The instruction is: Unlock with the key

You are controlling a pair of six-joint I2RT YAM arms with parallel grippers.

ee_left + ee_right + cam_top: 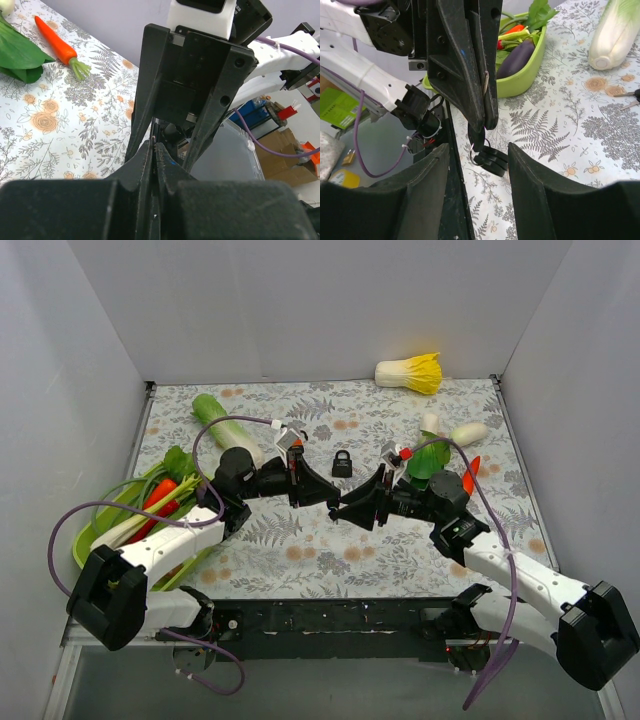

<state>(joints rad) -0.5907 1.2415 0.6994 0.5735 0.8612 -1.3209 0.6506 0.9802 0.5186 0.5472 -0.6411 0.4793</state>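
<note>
A small black padlock [342, 463] stands on the floral table mat, just beyond both grippers. My left gripper [335, 498] is shut on a key; in the left wrist view [154, 145] only a thin metal sliver shows between the closed tips. In the right wrist view the key bunch [489, 159] hangs from the left gripper's fingertips [480, 107]: a ring with black key heads. My right gripper [347, 510] is open and faces the left one tip to tip. Its jaws [477, 160] stand either side of the hanging keys without touching them.
A green basket [95, 540] with carrot, eggplant [517, 57] and greens sits at the left. A long cabbage [225, 425], a napa cabbage [410, 372], bok choy [430, 460], a carrot [470, 473] and a white radish [468, 432] lie around the mat.
</note>
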